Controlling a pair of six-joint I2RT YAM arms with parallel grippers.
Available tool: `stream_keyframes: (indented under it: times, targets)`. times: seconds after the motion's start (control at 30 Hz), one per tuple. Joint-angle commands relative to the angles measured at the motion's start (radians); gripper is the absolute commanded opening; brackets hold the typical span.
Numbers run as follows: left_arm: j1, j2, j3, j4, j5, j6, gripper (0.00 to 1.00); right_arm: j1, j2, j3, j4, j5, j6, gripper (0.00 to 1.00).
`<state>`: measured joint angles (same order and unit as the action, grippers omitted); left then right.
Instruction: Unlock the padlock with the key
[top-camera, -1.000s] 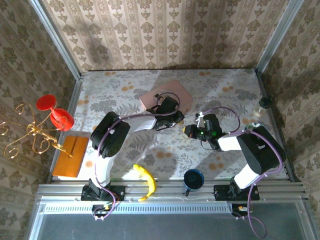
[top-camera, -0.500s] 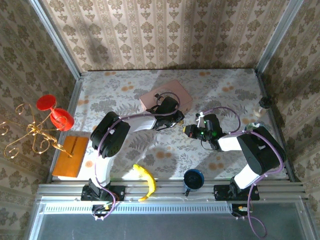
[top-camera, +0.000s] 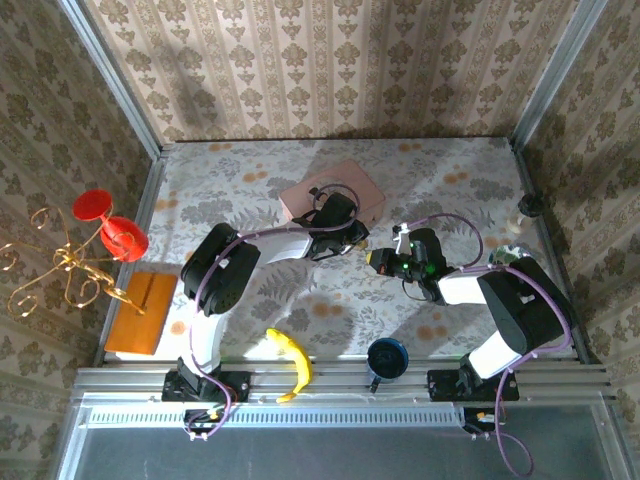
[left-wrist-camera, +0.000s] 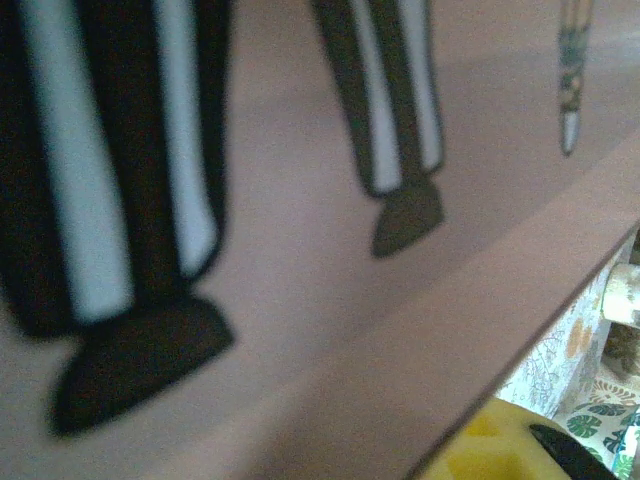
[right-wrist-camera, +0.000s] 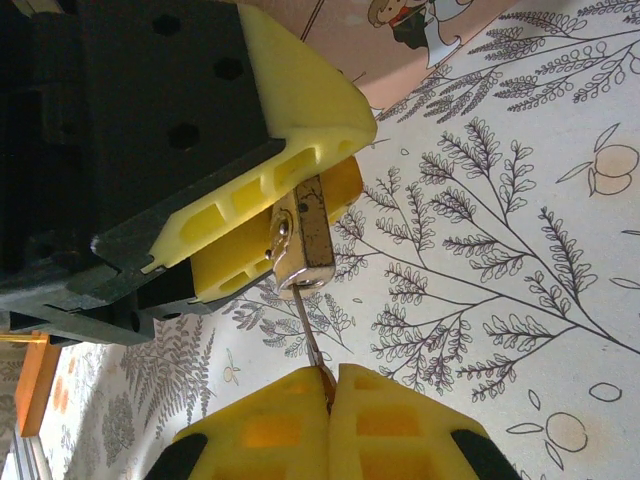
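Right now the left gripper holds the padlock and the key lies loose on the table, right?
No. The key is not loose on the table: the right gripper pinches it, blade reaching the padlock, as the right wrist view shows. The left gripper does hold the padlock.

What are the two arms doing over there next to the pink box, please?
The left arm's fingers are clamped on a small padlock, close beside the pink box. The right arm's fingers pinch a key, whose thin shaft runs up into the padlock. The key looks inserted, but whether the lock has opened cannot be told.
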<state>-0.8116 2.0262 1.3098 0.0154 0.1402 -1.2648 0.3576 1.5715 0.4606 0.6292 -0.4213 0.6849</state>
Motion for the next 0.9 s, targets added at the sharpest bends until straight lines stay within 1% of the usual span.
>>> stream_keyframes:
  times: [0.0,0.43,0.87]
  targets:
    - [0.000,0.007,0.000,0.058,0.044,-0.027,0.08,-0.006,0.008,0.010,0.019,0.019,0.002,0.00]
    - [0.000,0.006,-0.001,0.060,0.044,-0.027,0.08,-0.009,0.021,0.000,0.047,0.027,0.018,0.00]
    - [0.000,0.012,0.001,0.064,0.053,-0.028,0.08,-0.011,0.051,0.037,0.064,0.020,0.033,0.00]
